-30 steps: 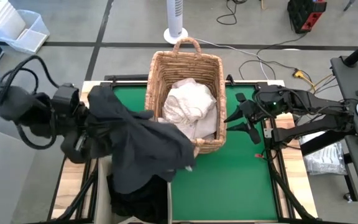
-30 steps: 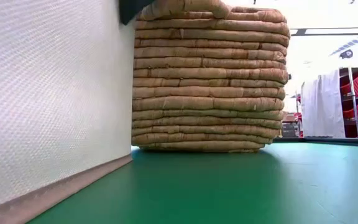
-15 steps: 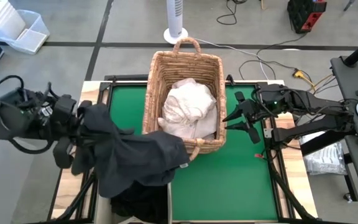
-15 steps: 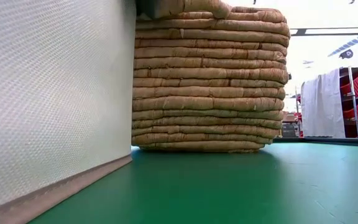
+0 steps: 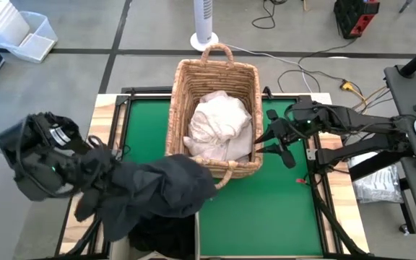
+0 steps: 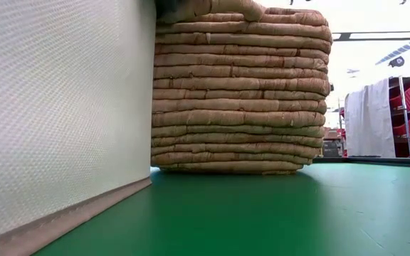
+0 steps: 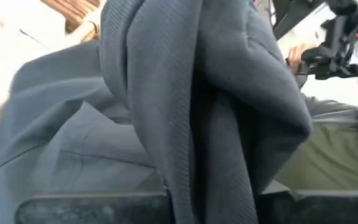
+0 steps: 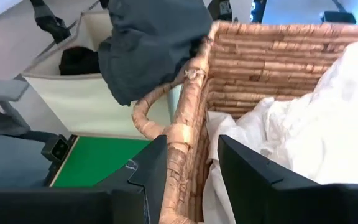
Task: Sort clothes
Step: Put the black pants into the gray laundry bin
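Observation:
My left gripper (image 5: 92, 165) is at the table's near left, shut on a dark grey garment (image 5: 157, 191) that spreads from it over the beige bin (image 8: 104, 99). Black clothes (image 5: 161, 238) lie in that bin. White clothes (image 5: 219, 123) are piled in the wicker basket (image 5: 183, 94) at the table's middle. My right gripper (image 5: 264, 141) is at the basket's right wall. Its fingers are apart, with the basket's rim (image 8: 182, 143) between them in the right wrist view. My left gripper is shut on the dark grey garment, but the cloth covers the fingers, so the part held cannot be told. The garment hangs slack in thick folds (image 7: 210, 124). Its far end (image 5: 204, 184) hangs over the bin beside the basket's near handle (image 8: 148, 106). I cannot tell whether my right gripper touches the basket's rim or the white cloth beside it.
The bin's pale wall (image 6: 55, 107) stands close beside the basket (image 6: 240, 92) in the low view. Green mat (image 5: 266, 209) lies free at the near right. A fan base (image 5: 204, 40) and cables are on the floor beyond the table.
My left gripper has swung toward the table's near left corner, sunk and turned. It has drawn the dark grey garment off the basket's near left corner. The cloth now hangs lower, over the bin.

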Controlling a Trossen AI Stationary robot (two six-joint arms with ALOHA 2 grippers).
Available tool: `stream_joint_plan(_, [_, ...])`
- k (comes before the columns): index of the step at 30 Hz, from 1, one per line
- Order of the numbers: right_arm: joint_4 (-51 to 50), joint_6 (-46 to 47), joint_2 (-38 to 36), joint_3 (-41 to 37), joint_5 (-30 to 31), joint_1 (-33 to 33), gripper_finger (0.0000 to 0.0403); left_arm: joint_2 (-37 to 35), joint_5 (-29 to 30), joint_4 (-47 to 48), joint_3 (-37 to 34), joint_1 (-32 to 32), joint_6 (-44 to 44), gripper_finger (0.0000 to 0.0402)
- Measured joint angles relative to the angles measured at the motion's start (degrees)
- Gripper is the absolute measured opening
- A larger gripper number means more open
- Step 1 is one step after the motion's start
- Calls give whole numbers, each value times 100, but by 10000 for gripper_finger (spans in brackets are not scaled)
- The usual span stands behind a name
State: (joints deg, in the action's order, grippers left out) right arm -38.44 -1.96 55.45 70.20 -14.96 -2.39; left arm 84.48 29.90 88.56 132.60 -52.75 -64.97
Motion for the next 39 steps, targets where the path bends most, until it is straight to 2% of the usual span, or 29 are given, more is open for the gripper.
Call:
stream_joint_plan(8, [-3, 74, 325, -12, -2, 2, 119, 625, 283, 17, -13, 2, -57, 28])
stream_joint_plan(15, [-23, 93, 462, -12, -4, 0, 119, 1409, -257, 100, -31, 0, -370, 29])
stream_joint_plan(23, [-19, 92, 462, -12, -6, 0, 133, 2219, -247, 144, -53, 201, -802, 28])
stream_joint_plan(27, [-19, 92, 464, -12, -5, 1, 134, 2594, -112, 146, -77, 541, -719, 28])
stream_joint_plan(31, [-21, 96, 473, -14, -9, 2, 127, 2887, -206, 144, -77, 830, -275, 28])
stream_joint_plan(39, [-25, 137, 473, -39, -22, 80, 116, 3174, -205, 143, -299, 927, -17, 36])
